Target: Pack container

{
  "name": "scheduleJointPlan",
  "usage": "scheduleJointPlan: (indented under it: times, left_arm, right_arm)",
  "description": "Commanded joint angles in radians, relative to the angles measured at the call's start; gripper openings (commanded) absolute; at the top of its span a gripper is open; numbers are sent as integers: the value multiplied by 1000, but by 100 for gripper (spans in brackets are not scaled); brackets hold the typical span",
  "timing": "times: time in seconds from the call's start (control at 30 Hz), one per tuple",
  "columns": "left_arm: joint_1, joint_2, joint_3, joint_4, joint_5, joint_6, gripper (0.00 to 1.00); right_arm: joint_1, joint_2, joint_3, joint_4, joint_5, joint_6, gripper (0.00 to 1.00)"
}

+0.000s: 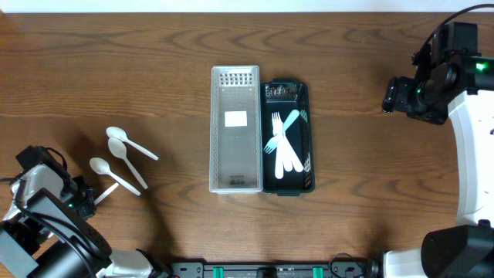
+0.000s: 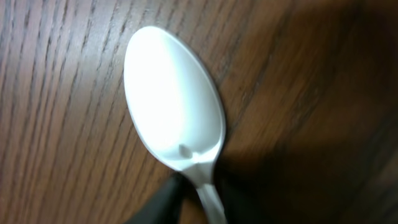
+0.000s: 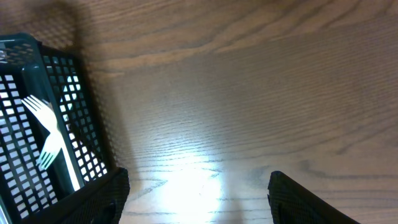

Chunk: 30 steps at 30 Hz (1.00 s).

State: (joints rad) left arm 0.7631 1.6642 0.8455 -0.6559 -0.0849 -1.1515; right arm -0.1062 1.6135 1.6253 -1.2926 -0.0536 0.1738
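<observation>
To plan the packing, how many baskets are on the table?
2, side by side at the centre of the table: a white basket and a black basket holding plastic forks. None seems hidden.

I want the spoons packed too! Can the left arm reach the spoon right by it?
Probably yes. The spoon lies bare on the table, nothing over it, and the left gripper sits at its neck.

Two bins mid-table, touching side by side: left bin (image 1: pixel 234 158), right bin (image 1: pixel 305 116). Forks (image 1: pixel 284 143) piled in right bin. Spoons (image 1: pixel 120 150) loose on table (image 1: pixel 154 69), well left of bins. One spoon (image 2: pixel 171 118) dead ahead of my left pincer (image 2: pixel 199 202), handle between fingers. My right pincer (image 3: pixel 199 193) over table, right of right bin.
</observation>
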Motion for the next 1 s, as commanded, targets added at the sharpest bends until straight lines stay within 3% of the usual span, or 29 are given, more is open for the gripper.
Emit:
scheduleJointPlan:
  times: [0.0, 0.17, 0.4, 0.67, 0.77, 0.97]
  left_arm:
    - [4, 10, -26, -13, -11, 23, 14]
    - [4, 10, -25, -11, -8, 39, 6]
    - [4, -14, 21, -37, -8, 180, 6]
    - [-13, -245, 47, -84, 101, 274, 6]
    - [-70, -381, 66, -121, 107, 322, 6]
    - [-298, -603, 129, -132, 259, 497, 6]
  right_arm:
    - [9, -1, -6, -2, -6, -19, 75]
    - [9, -1, -6, -2, -6, -19, 74]
    - [9, -1, -6, -2, -6, -26, 75]
    - [9, -1, -6, -1, -6, -26, 75]
    - [9, -1, -6, 2, -6, -26, 74]
    - [9, -1, -6, 1, -7, -26, 75]
